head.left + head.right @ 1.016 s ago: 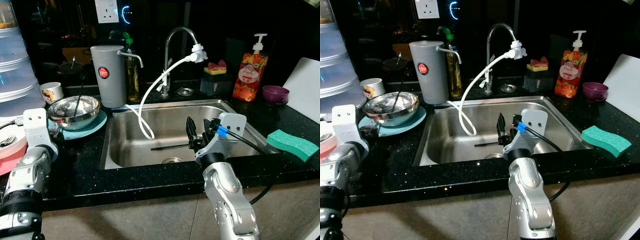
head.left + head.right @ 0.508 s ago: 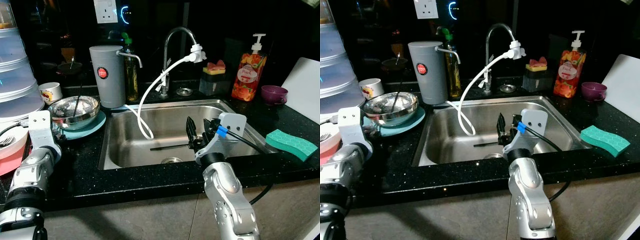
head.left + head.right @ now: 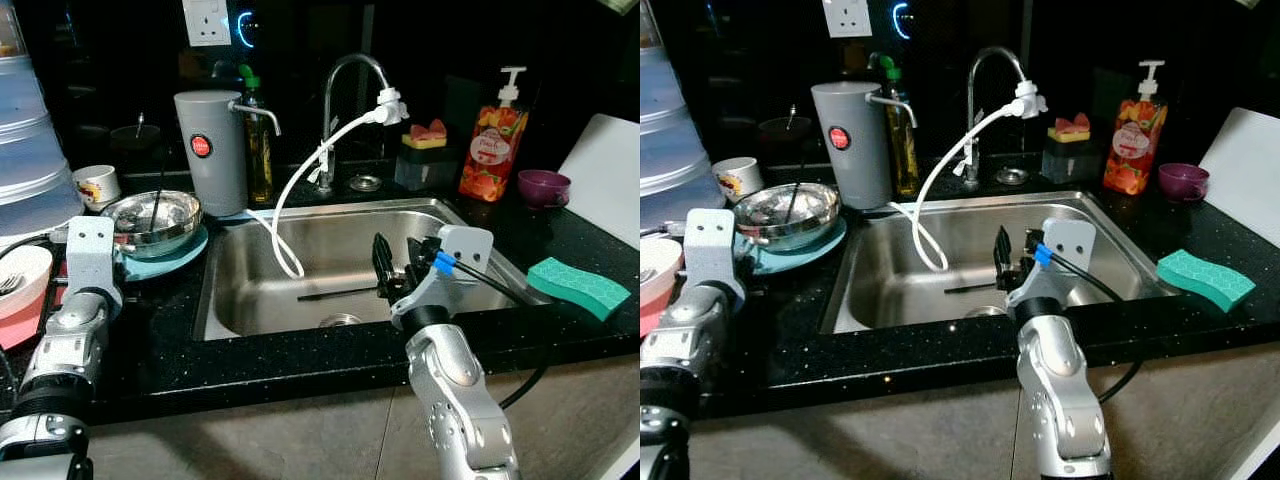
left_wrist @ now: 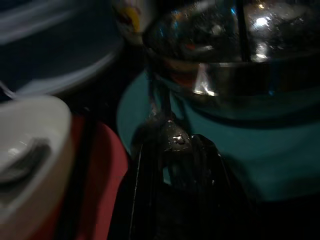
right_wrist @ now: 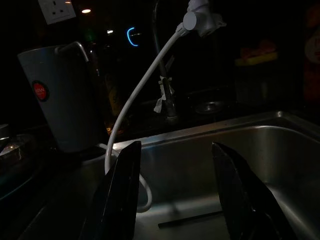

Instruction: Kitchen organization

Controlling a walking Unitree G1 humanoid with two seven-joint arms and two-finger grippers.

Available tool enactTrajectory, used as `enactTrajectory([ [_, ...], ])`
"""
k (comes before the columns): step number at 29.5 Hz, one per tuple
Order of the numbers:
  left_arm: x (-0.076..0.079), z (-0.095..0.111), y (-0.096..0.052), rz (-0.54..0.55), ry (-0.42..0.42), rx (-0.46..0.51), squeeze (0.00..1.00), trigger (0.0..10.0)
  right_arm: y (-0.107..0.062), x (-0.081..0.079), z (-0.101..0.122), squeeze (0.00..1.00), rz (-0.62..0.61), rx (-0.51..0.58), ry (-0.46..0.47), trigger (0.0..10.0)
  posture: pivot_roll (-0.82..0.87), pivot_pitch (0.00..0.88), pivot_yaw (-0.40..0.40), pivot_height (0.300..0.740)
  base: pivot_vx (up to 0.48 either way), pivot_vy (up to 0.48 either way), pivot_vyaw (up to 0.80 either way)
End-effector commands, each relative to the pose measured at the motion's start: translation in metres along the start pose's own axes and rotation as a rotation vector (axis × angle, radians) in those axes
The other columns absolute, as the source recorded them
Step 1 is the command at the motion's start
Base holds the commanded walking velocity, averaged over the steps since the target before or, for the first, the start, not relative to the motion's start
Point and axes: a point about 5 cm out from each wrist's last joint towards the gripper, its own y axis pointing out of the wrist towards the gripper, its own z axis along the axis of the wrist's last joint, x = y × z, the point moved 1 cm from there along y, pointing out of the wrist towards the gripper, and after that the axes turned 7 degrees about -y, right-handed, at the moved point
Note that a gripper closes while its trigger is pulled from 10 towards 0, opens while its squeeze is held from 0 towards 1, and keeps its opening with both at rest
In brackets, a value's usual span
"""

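Far left edge of the black countertop (image 3: pixel 160 345): a white bowl (image 3: pixel 22 272) on a red plate (image 3: pixel 20 325), with stacked clear containers (image 3: pixel 25 150) behind it. A small printed cup (image 3: pixel 95 183) stands toward the back wall.

Left gripper (image 4: pixel 172 172) sits low at the counter's left part, aimed at the teal plate (image 3: pixel 175 258) that carries a steel bowl (image 3: pixel 155 222); a dark utensil stands in that bowl. In the left wrist view its fingers (image 4: pixel 145 190) are dark and blurred, tips at the plate's rim; cannot tell whether they are parted or closed.

Just beside the plate, at the sink's back-left corner, a grey water filter jug (image 3: pixel 208 150) with a red badge, and a bottle with a green cap (image 3: pixel 258 140) touching or nearly touching it.

Centre: steel sink (image 3: pixel 250 300), a thin dark utensil (image 3: pixel 335 293) lying on its floor near the drain. Chrome faucet (image 3: pixel 335 100) at the back rim, with a white hose (image 3: pixel 300 190) looping from its head down into the basin.

Right gripper (image 3: pixel 395 270) hangs over the sink's front-right part, fingers (image 5: pixel 122 195) spread apart, grasping nothing.

Back right of the sink: a sponge holder (image 3: pixel 425 160), then an orange soap pump bottle (image 3: pixel 492 135), a purple bowl (image 3: pixel 545 187), a white board (image 3: pixel 605 175). A teal sponge (image 3: pixel 582 287) lies near the counter's front right edge.
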Motion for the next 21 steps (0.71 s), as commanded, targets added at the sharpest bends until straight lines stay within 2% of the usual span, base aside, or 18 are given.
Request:
enactTrajectory([
  [1, -0.006, 0.016, 0.000, 0.031, 0.055, 0.082, 0.00, 10.0, 0.001, -0.002, 0.000, 0.00, 0.008, -0.002, 0.000, 10.0, 0.02, 0.053, 0.009, 0.740, 0.000, 0.000, 0.00],
  [5, -0.007, 0.023, 0.000, 0.051, 0.068, 0.126, 0.00, 10.0, 0.001, -0.002, 0.000, 0.00, 0.008, -0.002, 0.000, 10.0, 0.02, 0.052, 0.010, 0.740, 0.000, 0.000, 0.00],
  [10, -0.012, 0.039, -0.001, 0.110, 0.113, 0.224, 0.00, 10.0, 0.001, -0.004, 0.000, 0.00, 0.019, -0.002, 0.003, 10.0, 0.03, 0.051, 0.011, 0.740, 0.000, 0.000, 0.00],
  [14, -0.013, 0.043, -0.002, 0.126, 0.125, 0.255, 0.00, 10.0, 0.002, -0.007, 0.000, 0.00, 0.028, 0.000, 0.006, 10.0, 0.03, 0.050, 0.011, 0.740, 0.000, 0.000, 0.00],
  [15, -0.014, 0.050, -0.004, 0.152, 0.136, 0.301, 0.00, 10.0, 0.002, -0.009, -0.001, 0.00, 0.035, -0.001, 0.009, 10.0, 0.03, 0.049, 0.009, 0.740, 0.000, 0.000, 0.00],
  [17, -0.015, 0.054, -0.005, 0.159, 0.139, 0.330, 0.00, 10.0, 0.002, -0.010, -0.001, 0.00, 0.038, -0.002, 0.010, 10.0, 0.03, 0.048, 0.007, 0.740, 0.000, 0.000, 0.00],
  [21, -0.004, 0.066, -0.010, 0.070, 0.099, 0.412, 0.00, 10.0, 0.002, -0.010, -0.001, 0.00, 0.042, -0.003, 0.010, 10.0, 0.03, 0.048, 0.006, 0.740, 0.000, 0.000, 0.00],
])
